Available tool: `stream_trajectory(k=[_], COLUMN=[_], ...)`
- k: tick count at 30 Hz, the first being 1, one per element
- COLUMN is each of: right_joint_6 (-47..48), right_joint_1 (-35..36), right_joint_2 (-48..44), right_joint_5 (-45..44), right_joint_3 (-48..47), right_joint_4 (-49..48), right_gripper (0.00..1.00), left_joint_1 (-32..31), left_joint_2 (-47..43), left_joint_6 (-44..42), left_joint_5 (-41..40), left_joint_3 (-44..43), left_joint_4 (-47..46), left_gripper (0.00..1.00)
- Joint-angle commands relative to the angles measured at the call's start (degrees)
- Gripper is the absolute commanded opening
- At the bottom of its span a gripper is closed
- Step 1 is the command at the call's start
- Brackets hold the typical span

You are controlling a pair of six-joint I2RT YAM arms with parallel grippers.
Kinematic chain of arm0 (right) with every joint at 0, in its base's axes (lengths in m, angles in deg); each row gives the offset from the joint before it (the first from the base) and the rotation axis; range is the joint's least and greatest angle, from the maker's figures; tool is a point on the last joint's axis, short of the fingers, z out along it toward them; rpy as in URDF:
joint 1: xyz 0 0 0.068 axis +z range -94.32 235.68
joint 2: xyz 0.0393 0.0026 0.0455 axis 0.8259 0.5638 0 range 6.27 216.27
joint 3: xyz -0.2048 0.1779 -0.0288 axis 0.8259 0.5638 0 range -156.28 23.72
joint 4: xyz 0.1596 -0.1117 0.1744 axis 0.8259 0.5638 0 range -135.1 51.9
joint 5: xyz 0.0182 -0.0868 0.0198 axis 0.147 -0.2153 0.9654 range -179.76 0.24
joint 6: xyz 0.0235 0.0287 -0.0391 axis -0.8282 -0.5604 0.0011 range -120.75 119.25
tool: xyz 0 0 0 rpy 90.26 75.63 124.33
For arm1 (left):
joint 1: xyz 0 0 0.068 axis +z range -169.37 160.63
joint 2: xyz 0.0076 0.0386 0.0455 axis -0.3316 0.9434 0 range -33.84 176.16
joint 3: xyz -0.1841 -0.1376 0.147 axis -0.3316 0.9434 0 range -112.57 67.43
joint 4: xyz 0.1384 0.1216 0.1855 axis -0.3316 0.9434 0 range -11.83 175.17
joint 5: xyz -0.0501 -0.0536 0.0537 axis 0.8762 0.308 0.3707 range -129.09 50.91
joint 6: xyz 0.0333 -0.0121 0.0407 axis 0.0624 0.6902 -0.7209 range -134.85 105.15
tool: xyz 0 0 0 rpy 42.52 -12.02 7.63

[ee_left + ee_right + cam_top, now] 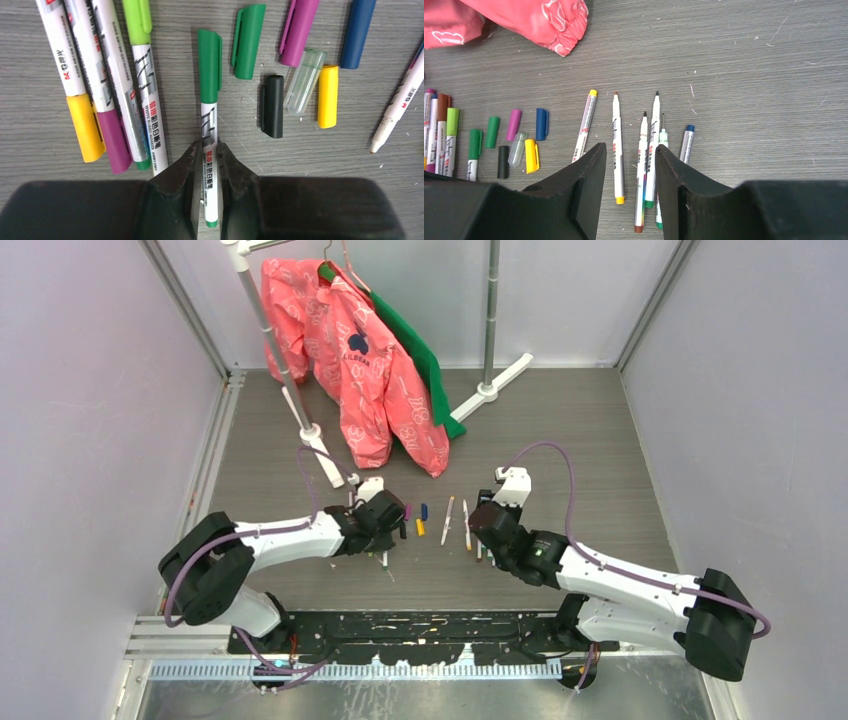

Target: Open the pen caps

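Grey table [325, 165], left claw [210, 151] pinching pen barrel [209, 125], green cap [209, 65] ahead (right claw [629, 147] open).

Setting: robotics laboratory test cell. A grey wood-grain table [560, 420] is enclosed by plain pale panels [90, 420] held in aluminium framing [188, 312]. A left arm [290, 533] and a right arm [625, 580] are bolted to a black perforated plate [400, 625] at the near edge. Also set out: marker pens [618, 145], loose pen caps [248, 42], a garment rack [268, 330] hung with a pink jacket [375, 380].
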Motion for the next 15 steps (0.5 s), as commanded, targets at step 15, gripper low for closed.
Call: stream_trajectory(k=[15], right_joint_6=[0.32], right_joint_1=[0.08], right_joint_2=[-2.58], right_joint_5=[2.76], right_joint_3=[0.58], right_joint_4=[-3.13], right_gripper=[0.46], left_joint_1=[-1.04], left_joint_2=[0.63], left_joint_6=[1.41], left_joint_5=[-1.47], left_joint_3=[2.99], left_joint_4=[0.68], left_gripper=[0.00])
